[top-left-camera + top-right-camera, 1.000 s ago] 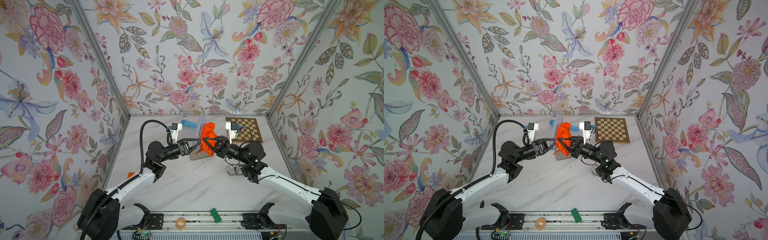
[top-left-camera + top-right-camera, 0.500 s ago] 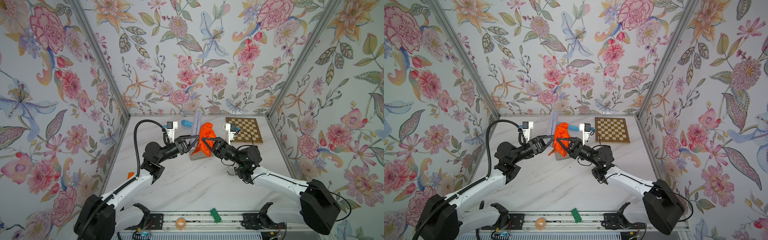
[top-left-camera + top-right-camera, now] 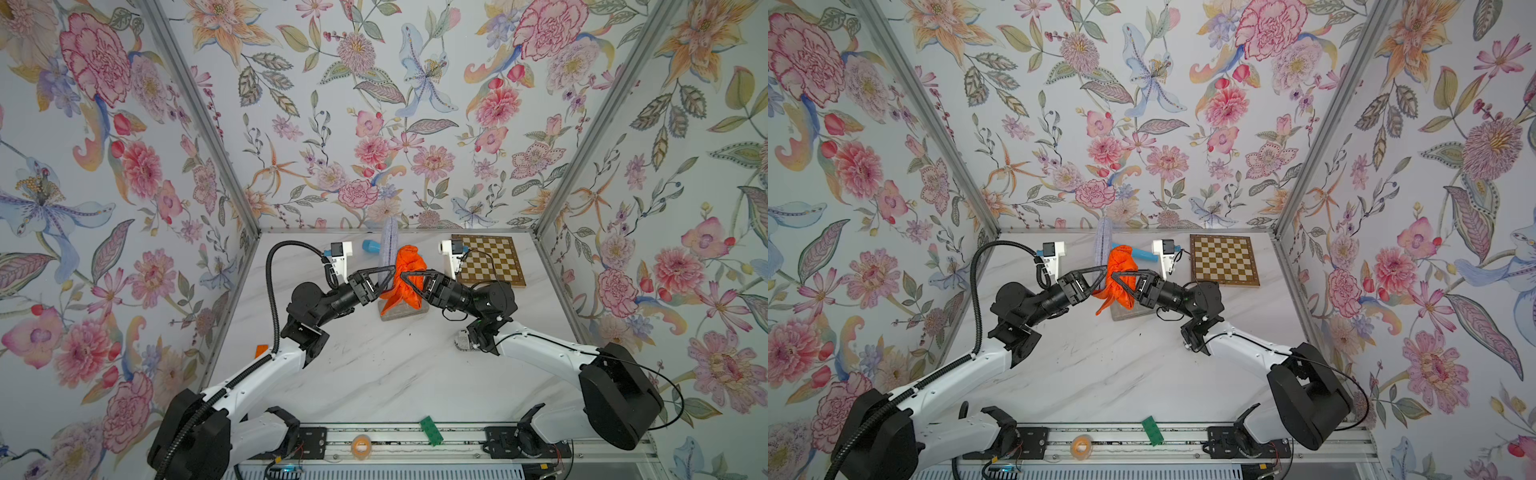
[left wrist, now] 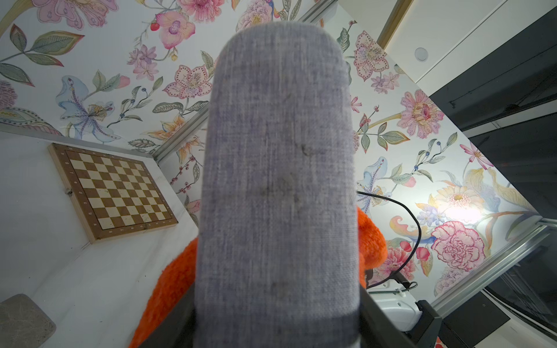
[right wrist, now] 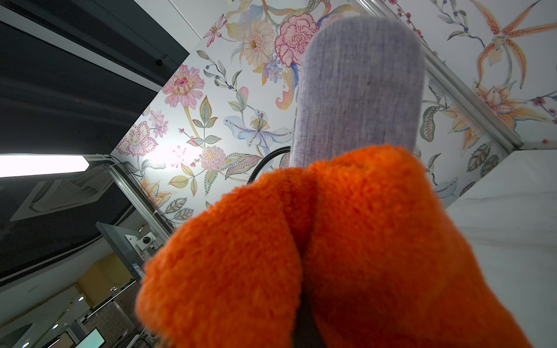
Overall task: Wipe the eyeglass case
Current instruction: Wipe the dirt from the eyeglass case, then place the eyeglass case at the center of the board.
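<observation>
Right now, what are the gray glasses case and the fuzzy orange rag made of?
The eyeglass case looks covered in woven gray fabric, matte; crisscross threads show up close. Its core is hidden. The orange cloth is probably fleecy microfiber or terry, soft, matte; its surface is all fuzzy tufts.

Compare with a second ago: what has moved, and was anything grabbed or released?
Both arms shifted slightly toward the back wall, possibly upward. The left end effector carried the eyeglass case, now standing upright, and the right end effector brought the orange cloth along with it. Nothing grabbed or released. Chessboard and blue cylinder stayed put.
</observation>
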{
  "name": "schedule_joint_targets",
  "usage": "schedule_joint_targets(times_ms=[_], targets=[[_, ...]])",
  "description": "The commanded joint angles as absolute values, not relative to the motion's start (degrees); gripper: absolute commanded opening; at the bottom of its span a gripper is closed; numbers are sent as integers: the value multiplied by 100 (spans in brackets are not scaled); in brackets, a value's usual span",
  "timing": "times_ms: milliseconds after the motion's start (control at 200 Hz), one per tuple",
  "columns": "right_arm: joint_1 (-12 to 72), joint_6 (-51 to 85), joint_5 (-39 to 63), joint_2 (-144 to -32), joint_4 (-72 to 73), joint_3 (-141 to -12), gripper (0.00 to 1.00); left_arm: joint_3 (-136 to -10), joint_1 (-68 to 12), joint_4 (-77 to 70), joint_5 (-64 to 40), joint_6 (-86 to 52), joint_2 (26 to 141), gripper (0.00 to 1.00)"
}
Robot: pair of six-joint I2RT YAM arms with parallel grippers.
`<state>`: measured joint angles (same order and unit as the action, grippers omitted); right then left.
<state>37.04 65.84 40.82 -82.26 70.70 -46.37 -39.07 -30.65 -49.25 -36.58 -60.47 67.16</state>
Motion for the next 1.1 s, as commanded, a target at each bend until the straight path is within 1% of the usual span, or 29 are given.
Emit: schedule_joint_targets(times_ms=[0,160,185,310,365,510,626,761,851,941,1096], targets=[[3450,6337,4324,-8339,6440,-5436,0,-3888,-3480,-4835,-4613,-5909,6619,46],[3179,5243,4493,-8411,4891,-6216,0,-3682,-3586,-4606,-4772,-5899,6446,45],[2990,5154,4516,-8452,4715,-6325,0,-3642,-3591,-4548,-4761,-5894,6422,45],[2749,5335,4716,-8624,4795,-6582,0,-3395,-3587,-4258,-4687,-5879,6254,46],[2693,5328,4731,-8548,4743,-6485,0,-3411,-3580,-3667,-4608,-5615,6091,46],[2388,5004,4415,-8075,4207,-5671,0,-3743,-3587,-1259,-3952,-4567,5761,48],[2083,4838,4364,-7655,3889,-5103,0,-3796,-3757,-341,-3528,-4279,5790,48],[2138,4060,4065,-7055,2586,-4893,0,-3726,-4141,422,-2530,-4298,5951,47],[2206,3701,3713,-6657,2051,-4763,0,-3774,-4488,952,-1565,-4312,6163,46],[2182,3689,3697,-6424,2089,-4541,0,-3964,-4817,1577,-731,-4454,6428,45],[2167,3871,3726,-6453,2355,-4201,0,-4383,-5527,2530,184,-4657,6753,45]])
